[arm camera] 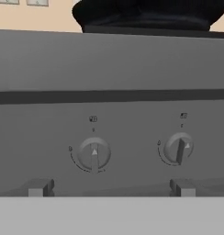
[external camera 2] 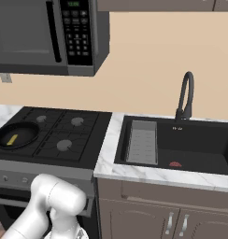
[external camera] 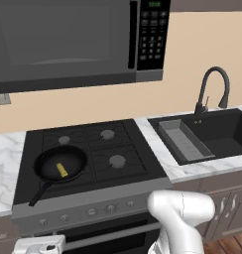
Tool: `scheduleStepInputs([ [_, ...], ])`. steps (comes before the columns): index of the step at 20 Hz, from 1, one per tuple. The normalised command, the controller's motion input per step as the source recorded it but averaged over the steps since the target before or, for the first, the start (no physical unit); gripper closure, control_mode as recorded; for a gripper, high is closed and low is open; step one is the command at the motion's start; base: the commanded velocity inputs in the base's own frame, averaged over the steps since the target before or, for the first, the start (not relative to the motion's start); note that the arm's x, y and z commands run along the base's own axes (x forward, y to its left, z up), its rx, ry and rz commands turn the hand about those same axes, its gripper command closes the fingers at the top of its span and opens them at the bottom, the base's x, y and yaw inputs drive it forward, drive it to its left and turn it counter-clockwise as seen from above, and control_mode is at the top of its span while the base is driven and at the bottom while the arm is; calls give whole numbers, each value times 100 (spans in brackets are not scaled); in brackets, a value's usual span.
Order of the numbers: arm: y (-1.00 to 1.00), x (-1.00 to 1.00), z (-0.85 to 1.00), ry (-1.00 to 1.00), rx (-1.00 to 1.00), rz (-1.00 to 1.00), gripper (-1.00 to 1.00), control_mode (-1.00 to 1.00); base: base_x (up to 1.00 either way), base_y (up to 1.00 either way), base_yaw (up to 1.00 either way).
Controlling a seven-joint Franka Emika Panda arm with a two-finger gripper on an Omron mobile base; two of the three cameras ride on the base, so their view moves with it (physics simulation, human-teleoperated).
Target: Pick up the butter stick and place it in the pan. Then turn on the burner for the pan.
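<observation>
- Resting inside the round black frying pan (external camera: 59, 165), the small yellow butter stick (external camera: 61, 170) lies near the pan's centre, on the front left burner (external camera: 63, 166) of the black gas cooktop (external camera: 118, 149).
- The pan's long straight handle (external camera: 38, 194) points toward the front left edge of the stove.
- From the hand camera, two round grey control knobs sit on the grey front panel of the stove: the left knob (arm camera: 93, 154) and the right knob (arm camera: 178, 148), each with a raised bar across its face.
- The robot's gripper (arm camera: 111, 188) faces this panel, its two finger tips (arm camera: 39, 187) standing wide apart, holding nothing, with the left knob between them.
- Judging by this, the butter step is done and turning a knob remains.
- A knob like this is likely rigid and smooth; the raised bar offers the best hold, pinched across its flat sides.
- Which knob governs the pan's burner cannot be told for certain.
- A black sink (external camera 2: 195, 144) with a curved tap lies to the right of the stove.
</observation>
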Motion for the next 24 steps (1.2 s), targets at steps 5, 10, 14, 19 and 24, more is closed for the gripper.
scheduleStepInputs([
  [5,0,10,0,0,0,8,-100,-100,0,0,0],
  [10,0,17,0,0,0,7,-100,-100,0,0,0],
  [14,1,15,0,0,0,6,-100,-100,0,0,0],
  [19,4,16,0,0,0,2,-100,-100,0,0,0],
  [24,9,6,0,0,0,0,-100,-100,0,0,0],
])
